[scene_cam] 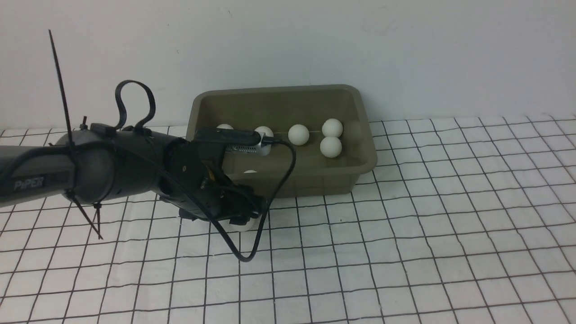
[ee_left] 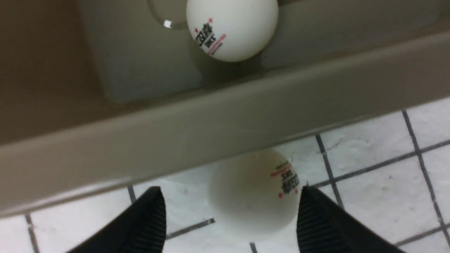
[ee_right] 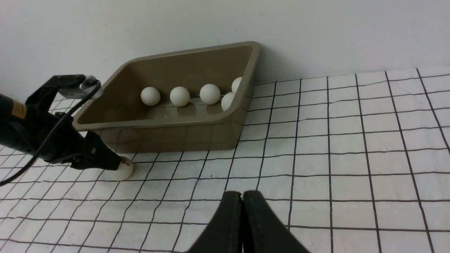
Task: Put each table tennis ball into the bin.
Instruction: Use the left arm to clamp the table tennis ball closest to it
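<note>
Counted seven small matte white table tennis balls [scene_cam: 299, 134] all told. Six down in the one rectangular olive-grey plastic bin [scene_cam: 274, 90]: four strung along the far side, a fifth just in front of the rightmost, and a sixth ball [scene_cam: 249, 171] close to the near wall, mostly hidden behind the left arm.

Seventh ball [ee_left: 253, 193] out on the white, black-gridded tabletop [scene_cam: 405, 225]. Sitting just outside the bin's near wall toward its left end, partly under the flared rim, red and dark logo showing.

Two pincers. Left pincer [ee_left: 230, 191] spread wide and down at tabletop level, just short of that seventh ball. Ball just beyond the tips of the two black fingers, not yet between them. Not squeezed yet, so nothing actually held.

Right pincer [ee_right: 242, 211] clenched tight, fingers pressed flat together with nothing in between. Hanging over the gridded tabletop, well apart from the bin and every ball.
</note>
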